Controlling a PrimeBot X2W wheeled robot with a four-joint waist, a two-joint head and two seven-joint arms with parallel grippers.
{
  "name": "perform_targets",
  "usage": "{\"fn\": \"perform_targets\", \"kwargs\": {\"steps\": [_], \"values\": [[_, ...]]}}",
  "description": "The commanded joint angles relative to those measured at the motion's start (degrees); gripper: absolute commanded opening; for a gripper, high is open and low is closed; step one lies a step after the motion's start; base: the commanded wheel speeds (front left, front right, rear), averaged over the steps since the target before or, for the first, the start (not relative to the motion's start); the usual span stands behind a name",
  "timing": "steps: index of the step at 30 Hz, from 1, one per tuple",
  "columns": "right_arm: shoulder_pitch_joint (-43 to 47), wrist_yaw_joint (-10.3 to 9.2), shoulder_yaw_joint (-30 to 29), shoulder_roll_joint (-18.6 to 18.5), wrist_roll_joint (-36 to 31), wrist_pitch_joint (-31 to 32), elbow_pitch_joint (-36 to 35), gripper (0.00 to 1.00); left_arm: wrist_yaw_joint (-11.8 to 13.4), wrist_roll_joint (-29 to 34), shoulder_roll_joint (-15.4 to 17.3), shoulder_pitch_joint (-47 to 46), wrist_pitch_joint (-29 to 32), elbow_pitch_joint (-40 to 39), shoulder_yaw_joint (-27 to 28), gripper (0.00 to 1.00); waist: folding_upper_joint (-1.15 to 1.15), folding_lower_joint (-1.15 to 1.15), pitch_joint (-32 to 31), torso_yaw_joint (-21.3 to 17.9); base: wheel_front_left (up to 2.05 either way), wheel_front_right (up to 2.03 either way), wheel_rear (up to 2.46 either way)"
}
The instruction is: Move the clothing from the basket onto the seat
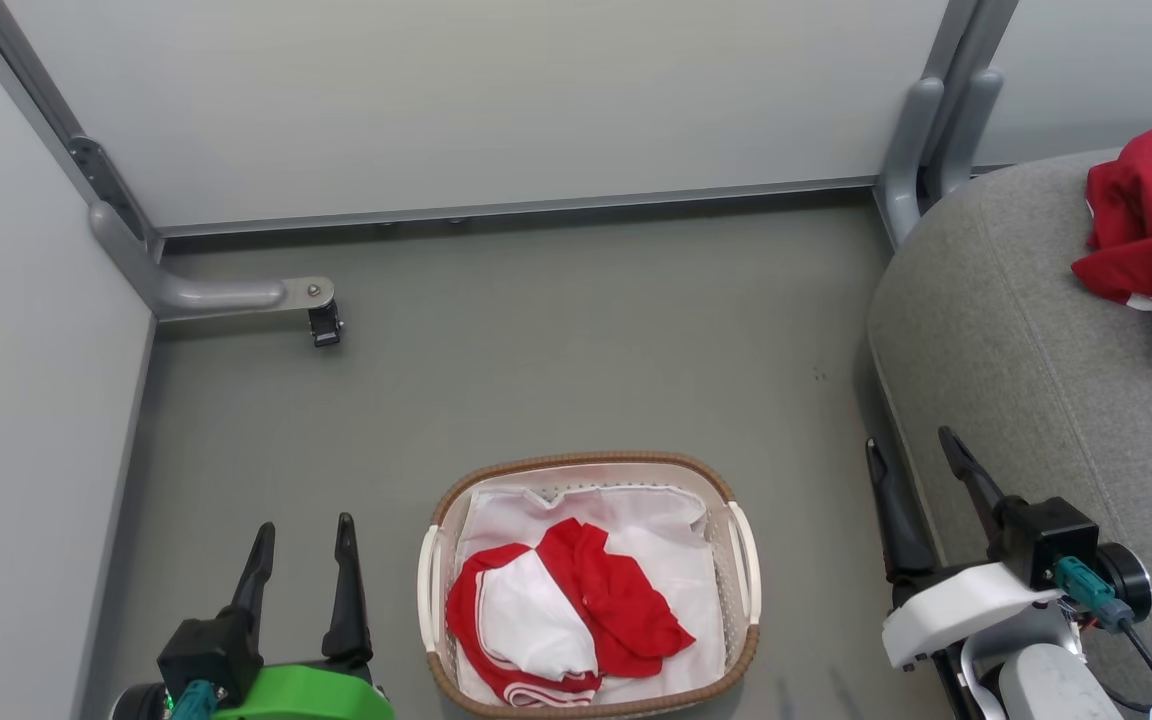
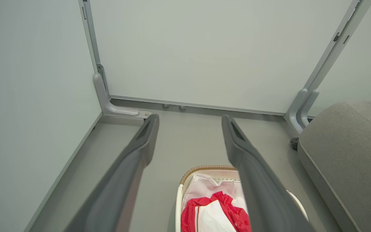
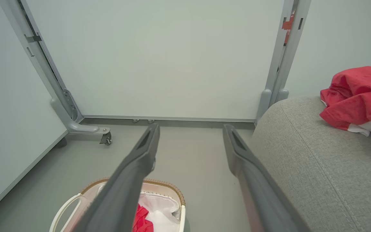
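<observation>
On the floor at the bottom centre of the head view stands the basket, cream-white with a brown woven rim. Inside it lies a red and white garment on the white liner. A second red garment lies bunched on the grey seat at the right. My left gripper hangs open to the left of the basket, holding nothing. My right gripper is open beside the seat's front edge, to the right of the basket. Both wrist views look past spread fingers at the basket and seat.
Pale partition panels close off the left and the back. Grey metal frame feet stand on the floor: one with a caster at the back left, another at the back right beside the seat. Grey floor lies between the basket and the back panel.
</observation>
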Motion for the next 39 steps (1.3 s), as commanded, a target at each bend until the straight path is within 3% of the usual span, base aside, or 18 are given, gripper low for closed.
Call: {"fn": "perform_targets", "kwargs": {"steps": [1,11,19,27,39], "values": [[0.02,-0.08,0.04,-0.24,-0.13,-0.11,0.04,1.0,0.15,-0.27,0.04,-0.65,0.03,0.1,-0.06,1.0,0.0,0.0,0.05,0.01,0.0,0.0,0.0],[-0.64,-0.08,-0.36,-0.24,-0.24,-0.11,-0.4,1.0,-0.23,0.1,0.03,-1.5,0.04,0.18,-0.97,1.0,0.0,0.0,1.42,-0.07,0.0,0.0,0.0],[-3.18,-0.08,-2.16,-0.23,-1.73,-0.11,-1.51,1.0,-2.34,4.33,0.21,-6.64,0.03,2.52,-4.85,1.0,0.0,0.0,6.09,-0.74,0.0,0.0,0.0],[-7.73,-0.08,-4.21,-0.22,-3.2,-0.11,-3.31,1.0,-4.99,8.64,0.35,-18.87,0.92,14.29,-12.87,1.0,0.0,0.0,14.59,-3.16,0.0,0.0,0.0],[-14.48,-0.08,-1.86,-0.2,-0.73,-0.11,-5.66,1.0,-6.32,12.48,0.25,-31.86,3.96,36.27,-25.31,1.0,0.0,0.0,29.68,-9.78,0.0,0.0,0.0]]}}
